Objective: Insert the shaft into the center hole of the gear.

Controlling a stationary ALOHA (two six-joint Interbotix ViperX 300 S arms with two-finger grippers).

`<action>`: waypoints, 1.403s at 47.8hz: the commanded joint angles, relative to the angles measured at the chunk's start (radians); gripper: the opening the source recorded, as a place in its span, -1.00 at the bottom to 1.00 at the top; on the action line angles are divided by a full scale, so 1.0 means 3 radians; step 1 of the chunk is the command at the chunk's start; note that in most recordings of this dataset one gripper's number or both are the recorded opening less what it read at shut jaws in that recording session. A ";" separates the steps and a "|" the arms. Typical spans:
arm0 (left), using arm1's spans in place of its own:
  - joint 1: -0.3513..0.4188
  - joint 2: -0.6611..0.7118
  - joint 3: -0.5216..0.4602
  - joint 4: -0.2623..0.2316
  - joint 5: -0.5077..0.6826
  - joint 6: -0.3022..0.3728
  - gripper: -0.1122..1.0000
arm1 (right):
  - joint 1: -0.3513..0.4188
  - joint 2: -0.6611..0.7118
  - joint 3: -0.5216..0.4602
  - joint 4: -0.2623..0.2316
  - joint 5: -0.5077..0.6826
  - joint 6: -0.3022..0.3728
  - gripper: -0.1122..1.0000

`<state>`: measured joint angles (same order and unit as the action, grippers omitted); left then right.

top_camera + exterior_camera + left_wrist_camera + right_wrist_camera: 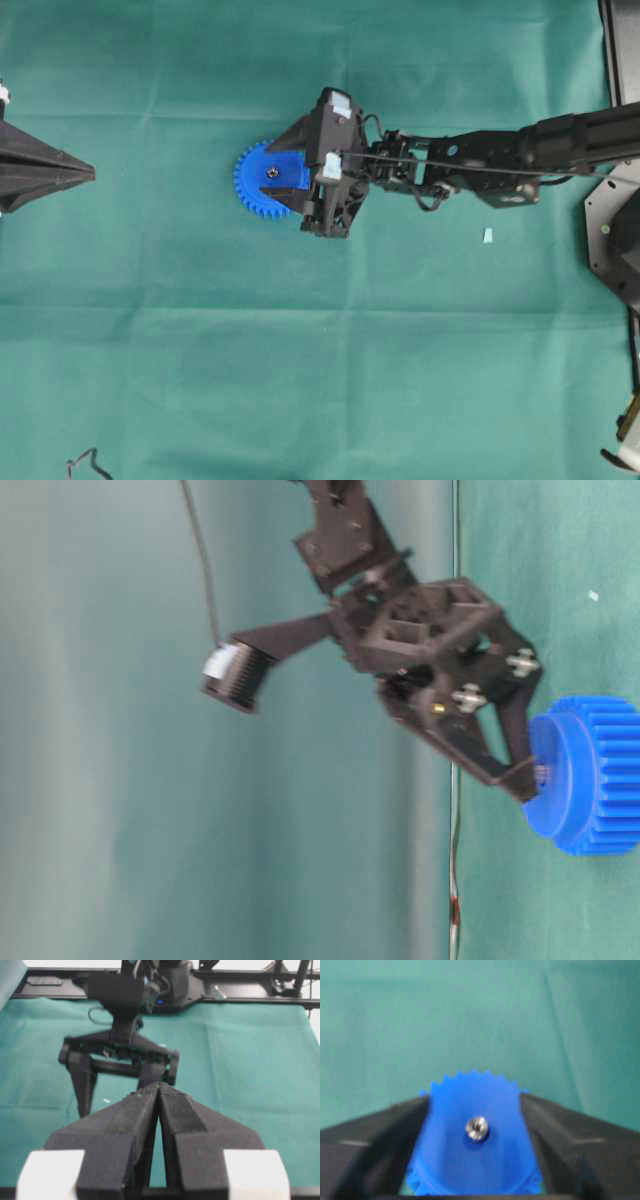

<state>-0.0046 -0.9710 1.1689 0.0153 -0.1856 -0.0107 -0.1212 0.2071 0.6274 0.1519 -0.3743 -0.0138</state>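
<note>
Closest to the right wrist camera, the right hand (475, 1160) has its two black fingers (375, 1145) spread wide, one on each side of the gear (475, 1145). The fingers seem to sit just beside the gear's raised middle part, maybe touching it, but I cannot tell for sure. I think they have opened to let go of the shaft.

The gear is a bright blue wheel with little teeth all round. It lies flat on the green surface (150, 350), a bit left of the middle in the overhead view. Lying flat keeps its face up, so a pin can go straight down.

The shaft (477, 1128) shows as a small shiny dot right in the middle of the blue face. That is the spot where the center hole should be, so the hole itself is hidden under it. It looks like the shaft is already in the hole. I cannot tell how deep it sits.

Farther off, the small pale scrap (488, 236) lies on the cloth below the right arm, well apart from the gear.

Farthest away, at the left edge, the left hand (85, 175) waits with its two fingers pressed tight together and nothing between them. It stays well apart from the gear, likely so it does not get in the way.
</note>
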 commanded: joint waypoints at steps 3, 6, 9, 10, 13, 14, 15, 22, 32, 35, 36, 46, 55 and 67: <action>0.0000 0.0026 -0.0087 0.0005 -0.0031 -0.0005 -0.80 | 0.0005 -0.0368 0.0031 -0.0010 0.0046 -0.0046 0.89; 0.0000 0.0020 -0.0092 0.0005 -0.0031 -0.0005 -0.80 | 0.0005 -0.0496 0.0056 -0.0010 0.0102 -0.0072 0.82; 0.0000 0.0020 -0.0092 0.0005 -0.0031 -0.0005 -0.80 | 0.0005 -0.0629 0.0087 -0.0010 0.0169 -0.0097 0.78; 0.0000 0.0020 -0.0092 0.0010 -0.0031 -0.0005 -0.80 | 0.0005 -0.0675 0.0102 -0.0010 0.0189 -0.0107 0.78; 0.0000 0.0015 -0.0087 0.0005 -0.0031 -0.0005 -0.80 | 0.0005 -0.0823 0.0153 -0.0010 0.0240 -0.0138 0.79; 0.0000 0.0015 -0.0092 0.0010 -0.0031 -0.0005 -0.80 | 0.0005 -0.0874 0.0169 -0.0010 0.0251 -0.0143 0.79; 0.0000 0.0015 -0.0092 0.0010 -0.0031 -0.0005 -0.80 | 0.0005 -0.0915 0.0189 -0.0010 0.0256 -0.0148 0.79; 0.0000 0.0015 -0.0092 0.0005 -0.0031 -0.0005 -0.80 | 0.0005 -0.1202 0.0343 -0.0010 0.0261 -0.0169 0.79; 0.0000 0.0020 -0.0092 0.0010 -0.0036 -0.0005 -0.80 | 0.0005 -0.1560 0.0629 -0.0010 0.0194 -0.0169 0.79; 0.0000 0.0015 -0.0092 0.0010 -0.0036 -0.0005 -0.80 | 0.0005 -0.1657 0.0716 -0.0010 0.0143 -0.0169 0.79; 0.0000 0.0020 -0.0092 0.0010 -0.0031 -0.0010 -0.80 | 0.0005 -0.1687 0.0741 -0.0010 0.0133 -0.0169 0.79; 0.0000 0.0031 -0.0087 0.0010 -0.0031 -0.0005 -0.80 | 0.0005 -0.1948 0.0951 -0.0010 0.0082 -0.0164 0.78; 0.0000 0.0031 -0.0087 0.0010 -0.0036 -0.0005 -0.80 | 0.0005 -0.2015 0.1002 -0.0005 0.0092 -0.0164 0.78; 0.0000 0.0031 -0.0087 0.0010 -0.0036 -0.0010 -0.80 | 0.0005 -0.2015 0.1002 -0.0005 0.0102 -0.0164 0.78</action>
<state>-0.0046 -0.9695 1.1689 0.0153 -0.1856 -0.0153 -0.1212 -0.3820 0.9373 0.1488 -0.3405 -0.0629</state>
